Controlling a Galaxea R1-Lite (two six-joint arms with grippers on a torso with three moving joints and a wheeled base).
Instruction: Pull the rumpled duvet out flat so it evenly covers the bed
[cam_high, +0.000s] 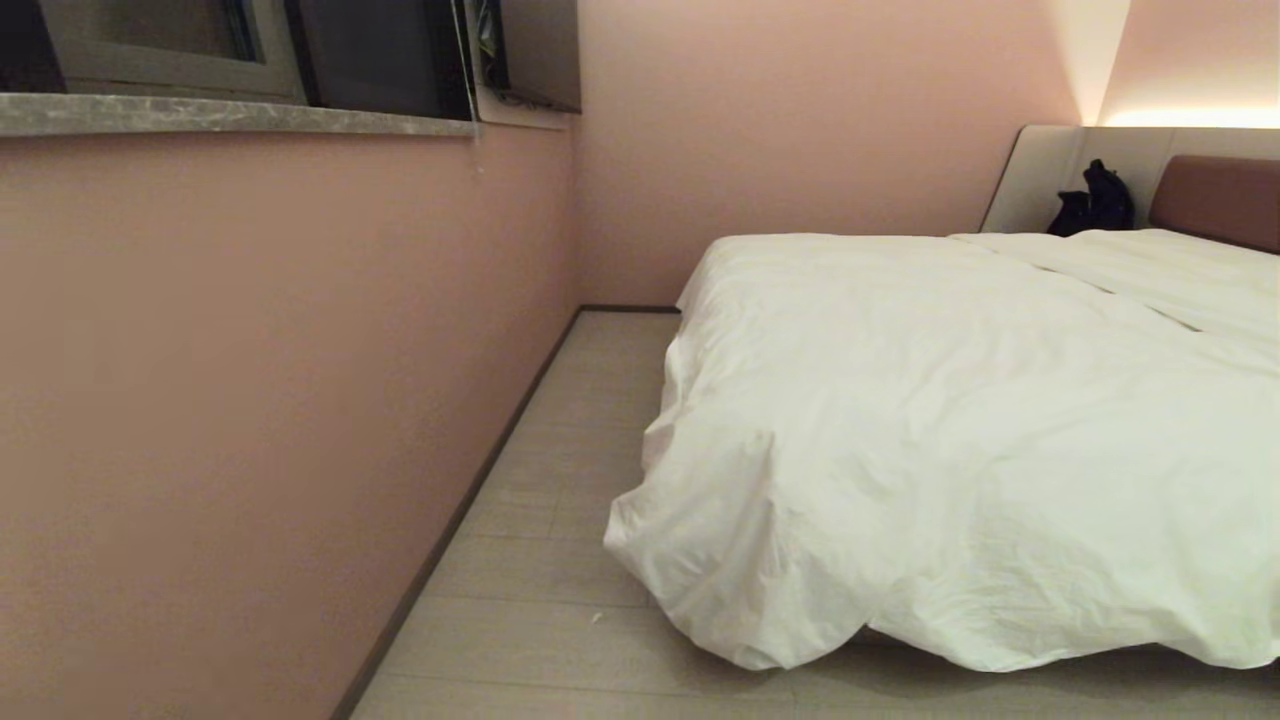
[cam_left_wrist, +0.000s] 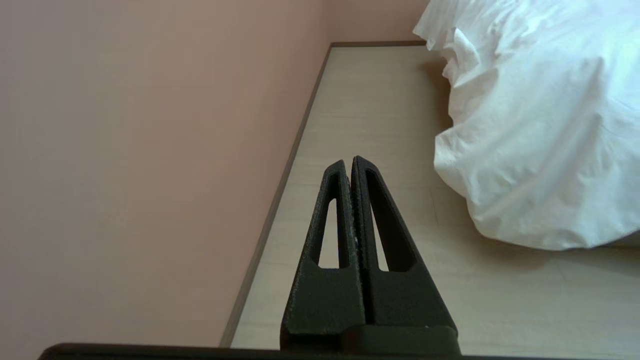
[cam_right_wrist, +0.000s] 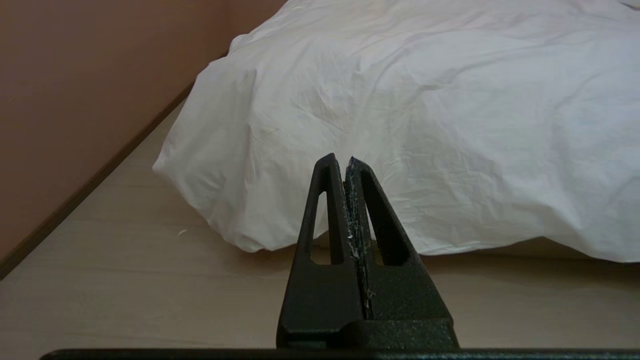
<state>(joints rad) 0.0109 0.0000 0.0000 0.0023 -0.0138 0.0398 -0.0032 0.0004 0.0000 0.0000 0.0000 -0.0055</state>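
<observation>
head view: the duvet (cam_high: 960, 420) lies spread over the bed (cam_high: 1215, 200), a thick, puffy white quilt with soft creases. its near corner bulges out past the foot of the bed and droops toward the pale floor (cam_high: 560, 560), the hem hanging in an uneven wave with a dark gap beneath. a long fold line runs across it toward the brown headboard, and a small black object (cam_high: 1092, 200) sits against the pale panel beside the headboard. a pink wall (cam_high: 250, 400) runs along the far side of the floor strip from the bed, under a grey stone window ledge (cam_high: 230, 115). neither arm shows here.

left wrist view: the left end effector (cam_left_wrist: 348, 161) hangs over the floor between the wall and the bed, its black fingers pressed together, holding nothing. the duvet's drooping corner is well apart from it.

right wrist view: the right end effector (cam_right_wrist: 340, 159) points at the duvet's hanging hem at the foot of the bed, fingers pressed together and empty, not touching the wrinkled cloth.
</observation>
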